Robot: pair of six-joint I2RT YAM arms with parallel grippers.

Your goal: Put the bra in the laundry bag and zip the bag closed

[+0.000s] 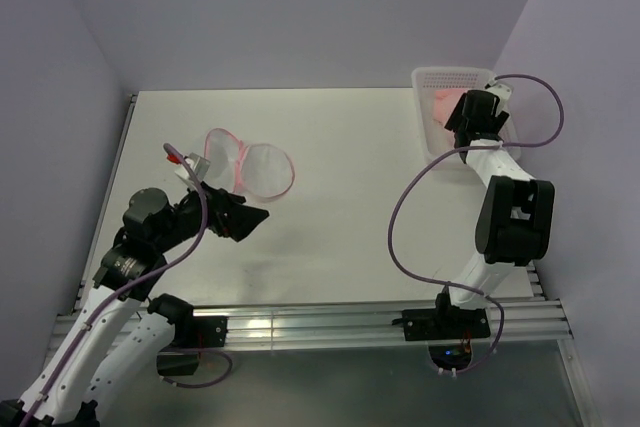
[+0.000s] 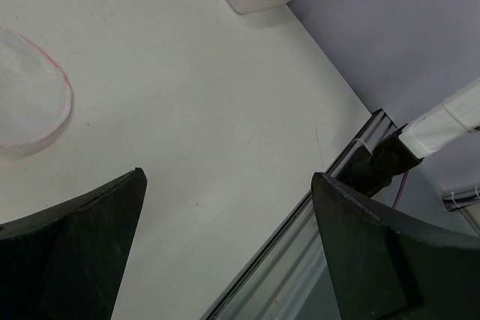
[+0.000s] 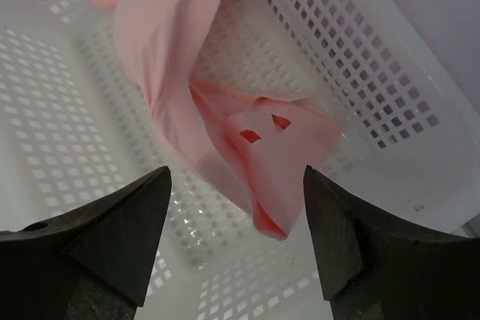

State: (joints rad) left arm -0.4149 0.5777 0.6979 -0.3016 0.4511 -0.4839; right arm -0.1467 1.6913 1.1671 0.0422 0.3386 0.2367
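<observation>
Bra (image 3: 225, 110) in the white basket (image 3: 360, 73), mostly hidden overhead by the right tool (image 3: 234, 185).
Both gape open, empty; left tool (image 2: 229, 185) hovers over the tabletop (image 2: 187, 73), laundry bag (image 2: 30, 95) cut off at its view's edge.

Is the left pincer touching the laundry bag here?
Apart. The left wrist view shows bare table between the open left pincer and the bag at the frame's left edge.

Plain light-pink bra (image 3: 292, 148), white basket (image 3: 375, 73) with a grid of small square holes, translucent whitish mesh laundry bag (image 1: 265, 169) with pink rim, white table (image 1: 340, 197), purple cable (image 1: 390, 232), pale lavender walls (image 1: 300, 7)
</observation>
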